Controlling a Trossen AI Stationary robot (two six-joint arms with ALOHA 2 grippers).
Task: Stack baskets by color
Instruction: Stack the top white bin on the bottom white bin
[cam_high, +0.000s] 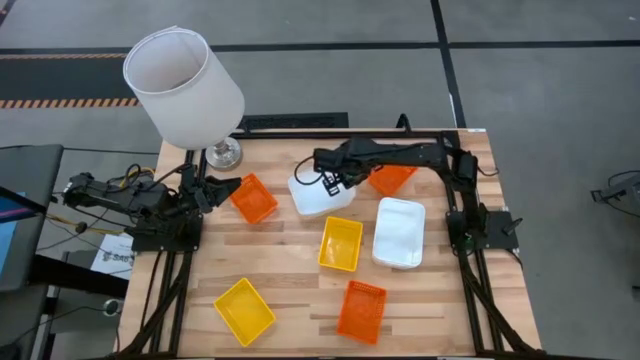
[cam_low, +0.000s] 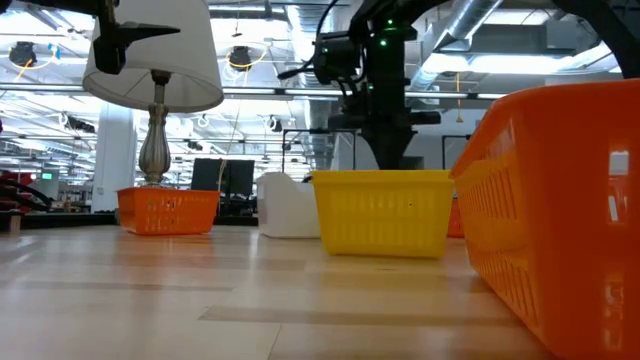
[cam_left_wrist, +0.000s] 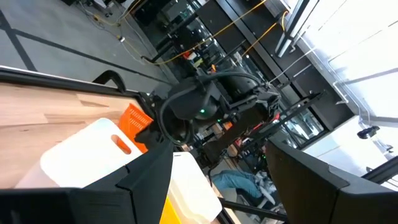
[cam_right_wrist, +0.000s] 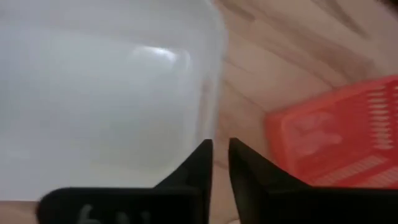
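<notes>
Just beneath the right gripper, at the far middle of the wooden desk, a white shallow rectangular plastic basket was seen, its rim beside the fingers. The fingers were parted narrowly, nothing pinched between them. The basket was judged light, stiff and smooth, best taken by its thin rim. The left gripper was parked by an orange basket; its fingers were partly spread.

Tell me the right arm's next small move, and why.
Probably spread the right hand wider and ease it down over the rim of the white basket beneath it. Its fingers are only slightly parted at that basket's edge, with no grip visible. The other white basket lies nearby as the likely place to stack it.
</notes>
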